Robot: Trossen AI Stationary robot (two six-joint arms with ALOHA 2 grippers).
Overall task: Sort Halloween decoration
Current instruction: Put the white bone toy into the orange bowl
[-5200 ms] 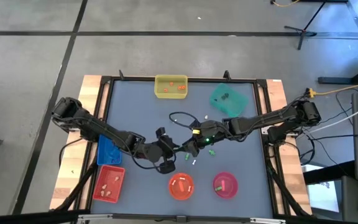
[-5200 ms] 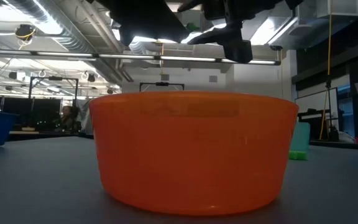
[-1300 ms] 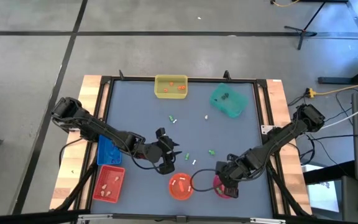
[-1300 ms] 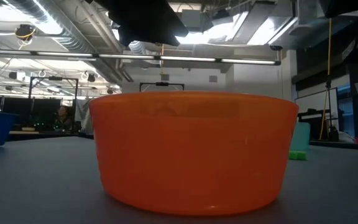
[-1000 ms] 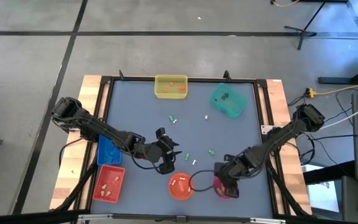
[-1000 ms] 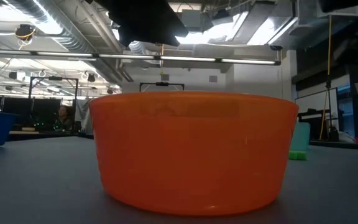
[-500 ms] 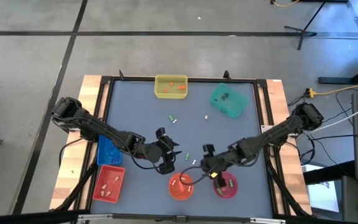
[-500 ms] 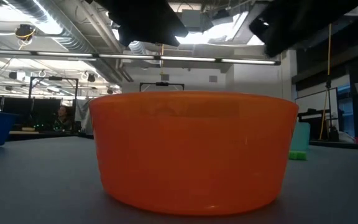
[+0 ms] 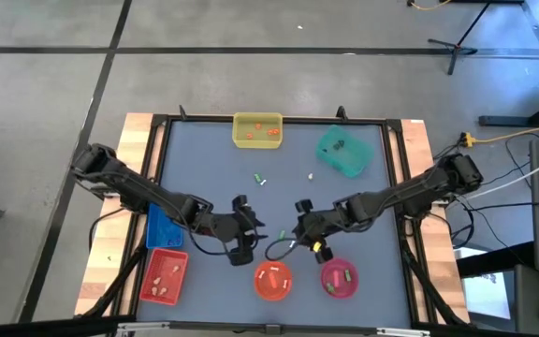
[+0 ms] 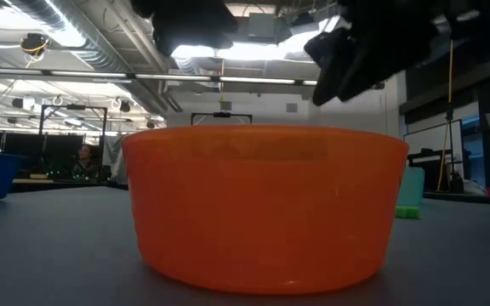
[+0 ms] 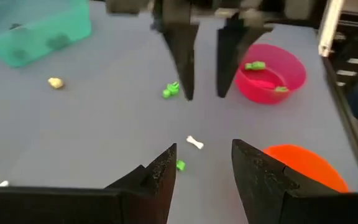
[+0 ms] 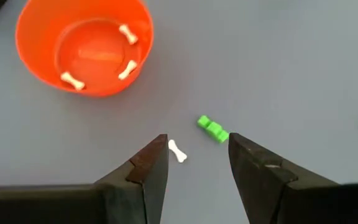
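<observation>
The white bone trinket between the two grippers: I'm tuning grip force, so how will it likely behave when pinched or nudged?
The white bone lies flat on the table and is far smaller than the open right gripper, so it is probably very light and may skid when nudged. Its knobbed ends and thin middle suggest it could twist or pop out of a pinch. It looks rigid.

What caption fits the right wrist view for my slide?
Open right gripper hovers over a white bone trinket and a green trinket, orange bowl holding three bones beyond.
</observation>
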